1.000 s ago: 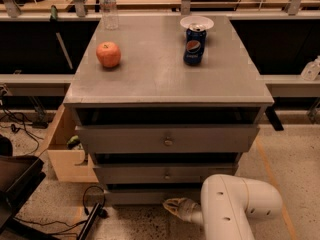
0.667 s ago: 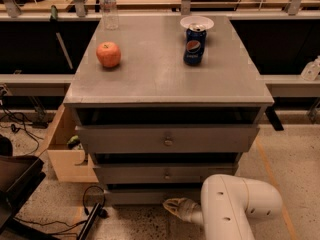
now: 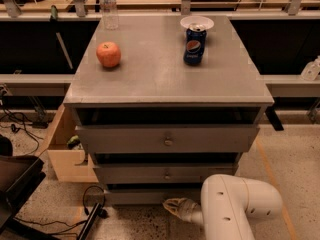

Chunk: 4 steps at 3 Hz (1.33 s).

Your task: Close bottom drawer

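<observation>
Tool (image 3: 175,207), grip state not discernible, sits low at the front of the bottom drawer (image 3: 140,196), which looks almost flush under the two upper drawers (image 3: 165,140); judged nearly closed, final push possibly outstanding.

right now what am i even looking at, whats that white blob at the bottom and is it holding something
This is a single camera view looking down at the front of a grey cabinet with three drawers. The white blob is the robot's arm. The tan part at its tip is the pincer, which is low by the floor, right in front of the bottom drawer. I can't see anything held in it, and I can't tell whether it touches the drawer. On the cabinet top are an apple, a soda can, a white dish behind the can, and a water bottle. A pale wooden box sits at the cabinet's left side.
</observation>
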{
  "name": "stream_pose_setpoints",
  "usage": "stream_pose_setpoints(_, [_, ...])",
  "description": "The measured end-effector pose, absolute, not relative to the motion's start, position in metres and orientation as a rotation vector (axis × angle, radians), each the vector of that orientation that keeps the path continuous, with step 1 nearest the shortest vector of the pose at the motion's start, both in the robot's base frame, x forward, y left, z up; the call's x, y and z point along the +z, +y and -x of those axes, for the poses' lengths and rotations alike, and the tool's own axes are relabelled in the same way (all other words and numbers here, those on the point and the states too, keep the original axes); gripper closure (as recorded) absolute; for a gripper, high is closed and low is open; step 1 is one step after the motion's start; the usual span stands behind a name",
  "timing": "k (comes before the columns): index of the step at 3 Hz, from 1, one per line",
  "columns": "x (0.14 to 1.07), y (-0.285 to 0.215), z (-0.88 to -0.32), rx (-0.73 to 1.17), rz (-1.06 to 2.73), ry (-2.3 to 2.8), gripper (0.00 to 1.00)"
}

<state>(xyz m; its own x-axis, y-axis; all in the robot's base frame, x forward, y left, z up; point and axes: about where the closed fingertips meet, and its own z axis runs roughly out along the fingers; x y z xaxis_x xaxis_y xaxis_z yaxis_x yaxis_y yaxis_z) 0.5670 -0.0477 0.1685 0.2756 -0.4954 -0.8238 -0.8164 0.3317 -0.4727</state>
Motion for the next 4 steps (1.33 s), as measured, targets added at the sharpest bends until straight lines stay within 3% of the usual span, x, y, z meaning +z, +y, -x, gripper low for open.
stream_pose_setpoints(2, [0.169, -0.048, -0.567, 0.331, 1.316, 1.374, 0.12])
stream_pose_setpoints(3, [0.169, -0.047, -0.562, 0.331, 1.316, 1.374, 0.0])
stream_pose_setpoints(4, [0.168, -0.047, -0.555, 0.332, 1.317, 1.374, 0.0])
